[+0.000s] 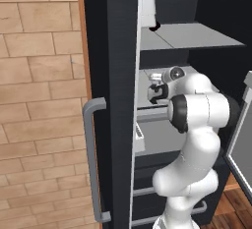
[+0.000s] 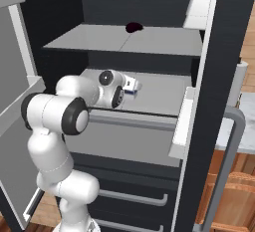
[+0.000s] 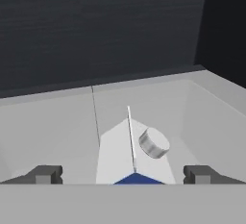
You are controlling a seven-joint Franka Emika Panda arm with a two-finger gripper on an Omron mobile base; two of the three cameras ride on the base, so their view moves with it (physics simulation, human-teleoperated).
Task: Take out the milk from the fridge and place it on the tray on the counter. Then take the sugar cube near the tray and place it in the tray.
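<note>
right, you're parked in front of the fridge (image 1: 118,36), the tall black appliance with its doors swung wide, and it takes up nearly all of both base views. its long grey bar handle (image 1: 92,159) stands at the left of the left base view, against a wall of tan bricks (image 1: 34,75). inside you have grey shelves: an upper shelf (image 2: 124,39) with a small dark round thing (image 2: 133,27) lying on it (too small and dim to name), and a middle shelf (image 2: 159,94) below it. a white door bin (image 2: 180,124) hangs on the inner face of the right-hand door.

your white arm (image 2: 55,116) rises from the base, bends at the elbow and reaches in over the middle shelf.

the milk (image 3: 132,155) stands on that middle shelf, a small white gable-topped carton with a grey round cap on the slope of its roof and a blue patch at its lower edge in the hand view. in the right base view a bit of its white and blue shows just past the wrist.

your gripper (image 3: 122,174) sits right at the carton, fingers spread as wide as they go, one dark fingertip (image 3: 45,174) on each side of the carton and both clear of its walls, so nothing is held.
</note>
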